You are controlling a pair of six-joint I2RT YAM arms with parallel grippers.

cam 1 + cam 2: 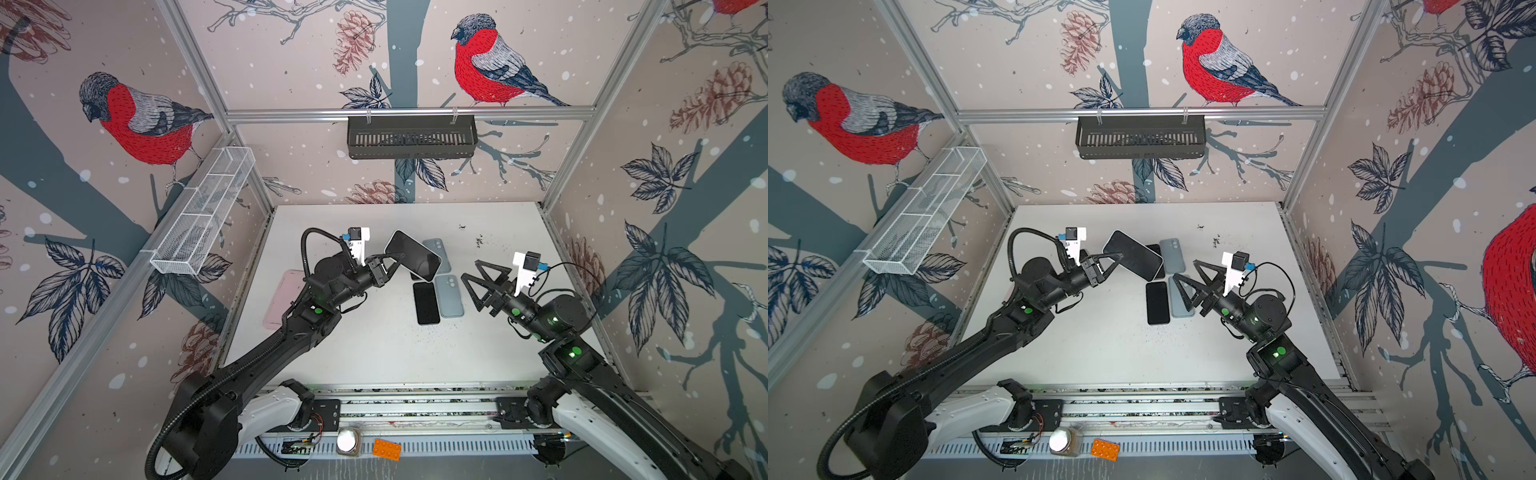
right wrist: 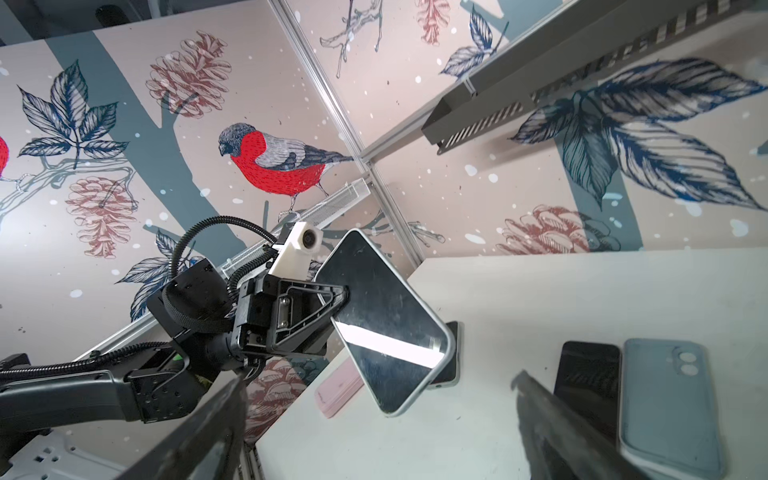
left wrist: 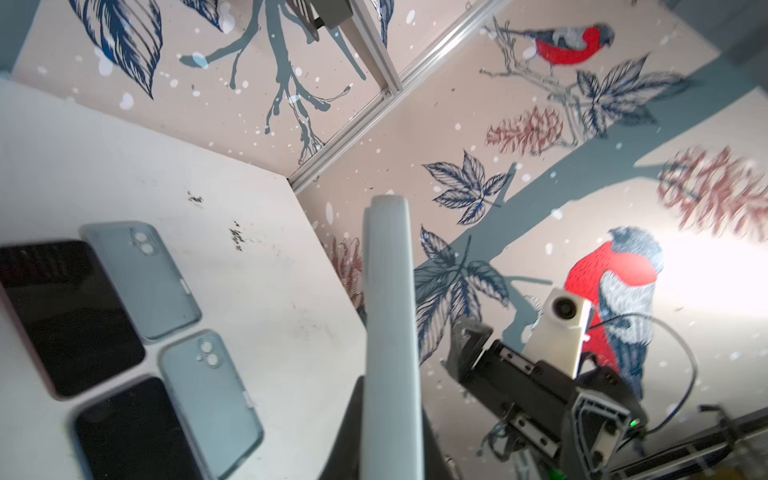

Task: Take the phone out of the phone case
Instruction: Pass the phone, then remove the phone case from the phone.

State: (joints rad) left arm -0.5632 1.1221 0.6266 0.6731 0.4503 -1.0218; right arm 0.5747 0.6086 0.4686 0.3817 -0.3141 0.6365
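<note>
Your left gripper (image 1: 392, 258) pinches cased phone (image 1: 413, 255) tilted above bench (image 1: 374, 345), likely so right gripper (image 1: 471, 270), spread wide, can peel case (image 3: 386, 291)

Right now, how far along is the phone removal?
Done: a bare black phone lies beside a blue-grey case. In hand: left claw shut on the cased phone, in the air; right claw open, apart from it. Left: its pale case is still on.
</note>
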